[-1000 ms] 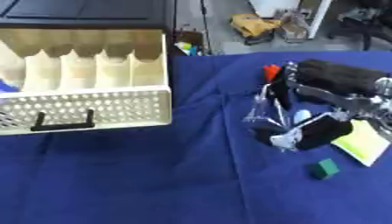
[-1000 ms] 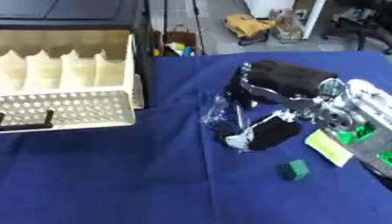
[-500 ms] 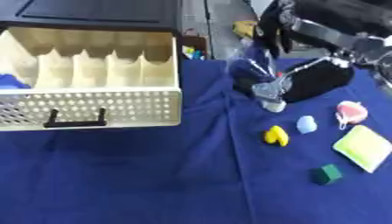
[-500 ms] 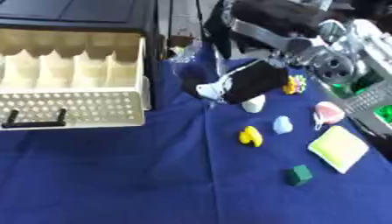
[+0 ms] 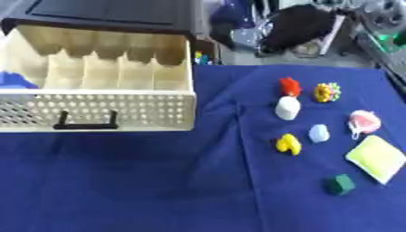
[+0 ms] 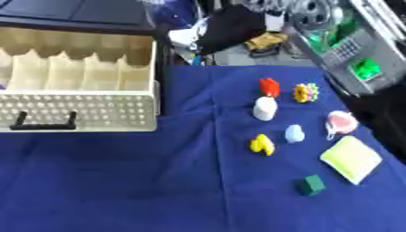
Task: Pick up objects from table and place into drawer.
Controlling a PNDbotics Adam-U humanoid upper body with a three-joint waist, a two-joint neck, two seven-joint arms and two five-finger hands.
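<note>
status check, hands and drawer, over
Right hand raised past the table's far edge, fingers unclear. Left hand not in view. Drawer open, blue thing inside. Yellow toy among eight waiting. Path clear.

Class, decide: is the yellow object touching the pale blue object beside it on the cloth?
Apart. In the left eye view, a strip of blue cloth shows plainly between the yellow object and the pale blue object.

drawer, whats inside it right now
The open cream drawer shows upright dividers forming compartments. A blue thing sits at its far left end; the other compartments look empty, but the perforated front panel hides their floors near the front.
</note>
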